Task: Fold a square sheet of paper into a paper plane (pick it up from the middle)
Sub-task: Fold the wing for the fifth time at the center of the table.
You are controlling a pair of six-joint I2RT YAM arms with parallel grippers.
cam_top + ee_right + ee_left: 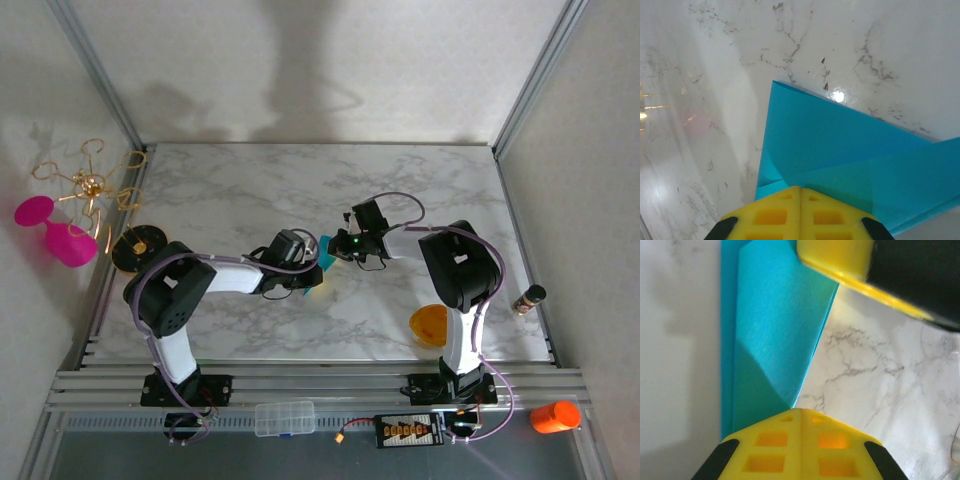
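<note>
The teal-blue paper [325, 254] lies mid-table, folded into a narrow layered shape, between my two grippers. In the left wrist view the folded paper [771, 335] runs away from me, and its near point meets my left gripper [801, 412]. That gripper is shut, its tips down on the paper's near end. In the right wrist view the paper [840, 137] spreads face-up with one flap overlapping. My right gripper [800, 190] is shut with its tips on the paper's near edge. One right finger [837, 257] sits over the paper's far end in the left wrist view.
A small orange bowl [429, 325] sits at the front right beside the right arm's base. A dark bottle [529, 298] stands at the table's right edge. A black disc [139, 248], a pink glass [60, 232] and gold wire pieces [88, 182] are at the left.
</note>
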